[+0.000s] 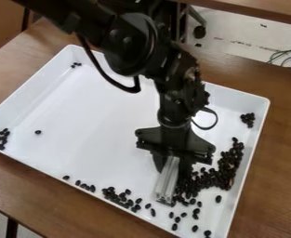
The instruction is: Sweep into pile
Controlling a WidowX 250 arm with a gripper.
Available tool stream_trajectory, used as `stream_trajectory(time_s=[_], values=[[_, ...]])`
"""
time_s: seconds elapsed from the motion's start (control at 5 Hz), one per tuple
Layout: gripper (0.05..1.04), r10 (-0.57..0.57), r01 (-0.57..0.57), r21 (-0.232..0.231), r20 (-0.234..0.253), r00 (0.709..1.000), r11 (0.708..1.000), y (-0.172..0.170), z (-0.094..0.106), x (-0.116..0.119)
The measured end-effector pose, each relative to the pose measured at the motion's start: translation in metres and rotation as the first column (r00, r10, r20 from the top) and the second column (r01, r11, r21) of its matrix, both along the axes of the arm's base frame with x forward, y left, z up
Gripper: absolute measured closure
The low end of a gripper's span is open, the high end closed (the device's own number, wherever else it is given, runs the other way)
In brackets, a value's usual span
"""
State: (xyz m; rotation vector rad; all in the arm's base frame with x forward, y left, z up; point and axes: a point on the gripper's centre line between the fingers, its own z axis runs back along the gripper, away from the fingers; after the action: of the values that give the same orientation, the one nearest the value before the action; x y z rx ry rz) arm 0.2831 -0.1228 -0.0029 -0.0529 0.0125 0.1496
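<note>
The desk (278, 162) is brown wood, its grain running plain to see. Past its far right edge I can make out pale floor (247, 39) with dark marks, a black caster (200, 32) and tangled cables (290, 58). Another wooden surface (265, 9) crosses beyond; a dark leg (11, 228) stands below the near left edge.
</note>
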Motion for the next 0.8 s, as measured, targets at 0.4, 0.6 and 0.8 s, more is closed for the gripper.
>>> stream_trajectory(time_s=[0.4, 0.6, 0.8], values=[[0.723, 0.145, -0.144, 0.033, -0.026, 0.989, 0.989, 0.055, 0.009, 0.017], [0.723, 0.229, -0.229, 0.042, 0.003, 0.973, 0.973, 0.102, 0.021, 0.020], [0.723, 0.257, -0.257, 0.039, 0.014, 0.966, 0.966, 0.151, 0.022, 0.020]])
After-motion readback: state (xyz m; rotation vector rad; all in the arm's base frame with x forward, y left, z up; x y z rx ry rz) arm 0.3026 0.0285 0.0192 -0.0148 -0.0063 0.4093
